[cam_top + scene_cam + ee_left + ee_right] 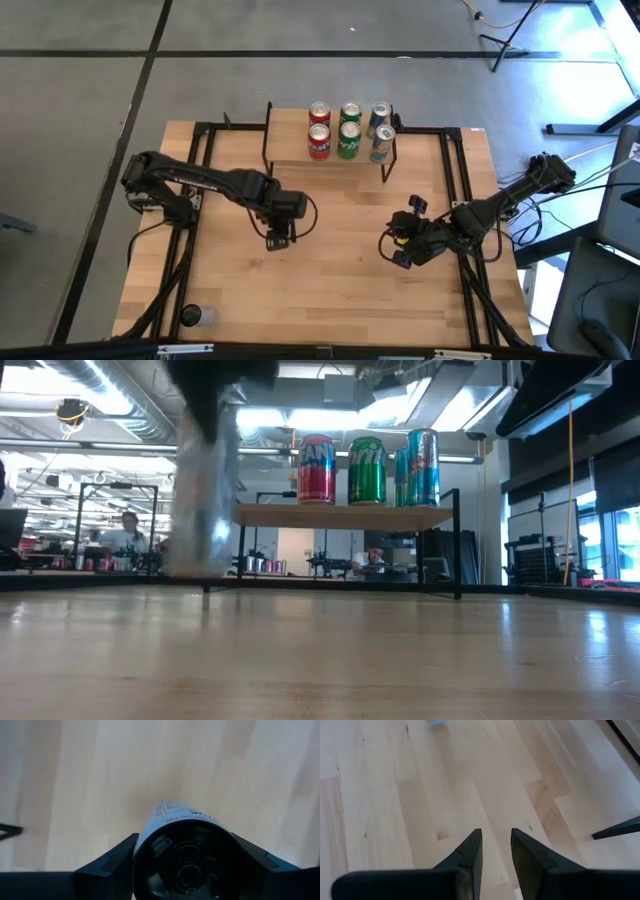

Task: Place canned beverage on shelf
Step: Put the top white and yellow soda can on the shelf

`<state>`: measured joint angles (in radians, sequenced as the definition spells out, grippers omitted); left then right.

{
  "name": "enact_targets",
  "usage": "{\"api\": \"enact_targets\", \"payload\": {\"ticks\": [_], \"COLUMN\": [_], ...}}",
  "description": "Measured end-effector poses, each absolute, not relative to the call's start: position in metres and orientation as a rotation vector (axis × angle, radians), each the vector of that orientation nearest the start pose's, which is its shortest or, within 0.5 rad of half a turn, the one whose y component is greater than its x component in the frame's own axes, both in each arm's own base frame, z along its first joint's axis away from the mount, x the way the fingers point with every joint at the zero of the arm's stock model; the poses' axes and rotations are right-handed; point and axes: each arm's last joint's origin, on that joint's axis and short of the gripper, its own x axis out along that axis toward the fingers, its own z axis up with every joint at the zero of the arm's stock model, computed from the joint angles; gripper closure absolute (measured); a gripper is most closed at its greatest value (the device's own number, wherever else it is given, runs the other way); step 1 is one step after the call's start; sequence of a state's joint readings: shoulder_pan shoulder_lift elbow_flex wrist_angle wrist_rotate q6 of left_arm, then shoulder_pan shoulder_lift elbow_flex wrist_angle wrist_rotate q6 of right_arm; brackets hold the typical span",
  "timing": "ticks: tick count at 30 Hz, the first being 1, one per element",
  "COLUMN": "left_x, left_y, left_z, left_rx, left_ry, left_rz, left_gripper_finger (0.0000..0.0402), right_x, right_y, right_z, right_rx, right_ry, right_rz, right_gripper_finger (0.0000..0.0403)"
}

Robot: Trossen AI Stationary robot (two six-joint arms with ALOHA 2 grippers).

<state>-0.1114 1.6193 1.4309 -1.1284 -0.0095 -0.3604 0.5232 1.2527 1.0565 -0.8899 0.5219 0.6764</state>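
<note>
A silver beverage can (185,845) hangs roughly upright in the air over the table's middle left; in the low view it is a blurred silver can (203,500). My left gripper (278,238) is over it, pointing down, shut on it and hiding it in the high view. The shelf (300,150), a wood plank on thin black legs, stands at the table's far edge. Several cans stand on it, red (316,468), green (366,470) and blue (422,466). My right gripper (496,840) hangs over bare table at the right, shut on nothing. My left gripper has the can's upper end (150,827) between its two fingers, one finger (112,857) on each side of the round wall. The fingers come from above, pointing steeply down. The can's base is clear of the table.
Black metal rails (455,190) run along the table's left and right sides. A small clear object (196,316) lies near the front left corner. Bare wood lies between my grippers and the shelf; the plank's left part (285,135) has no can on it.
</note>
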Motion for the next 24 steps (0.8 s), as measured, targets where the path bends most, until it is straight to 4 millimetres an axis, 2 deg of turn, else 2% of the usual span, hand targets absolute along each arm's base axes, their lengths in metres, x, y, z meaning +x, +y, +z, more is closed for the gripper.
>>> {"api": "enact_targets", "payload": {"ticks": [4,8,13,19,24], "left_x": [0.308,0.301,0.283,0.266,0.259], "left_y": [-0.026,-0.008,0.022,0.070,0.120], "left_z": [0.332,0.378,0.419,0.441,0.441], "left_rx": [-0.282,-0.337,-0.340,-0.283,-0.287], "left_ry": [1.237,1.147,1.072,1.008,0.970], "left_rz": [0.189,0.283,0.412,0.559,0.627], "left_gripper_finger": [0.0180,0.0180,0.0180,0.0180,0.0180], "right_x": [0.206,0.202,0.195,0.188,0.185], "right_y": [0.102,0.099,0.094,0.089,0.088], "right_z": [0.287,0.293,0.300,0.301,0.299], "right_rx": [0.079,0.073,0.084,0.043,0.033], "right_ry": [0.864,0.840,0.804,0.829,0.854], "right_rz": [-0.303,-0.298,-0.304,-0.336,-0.356], "right_gripper_finger": [0.0315,0.0315,0.0315,0.0315,0.0315]}}
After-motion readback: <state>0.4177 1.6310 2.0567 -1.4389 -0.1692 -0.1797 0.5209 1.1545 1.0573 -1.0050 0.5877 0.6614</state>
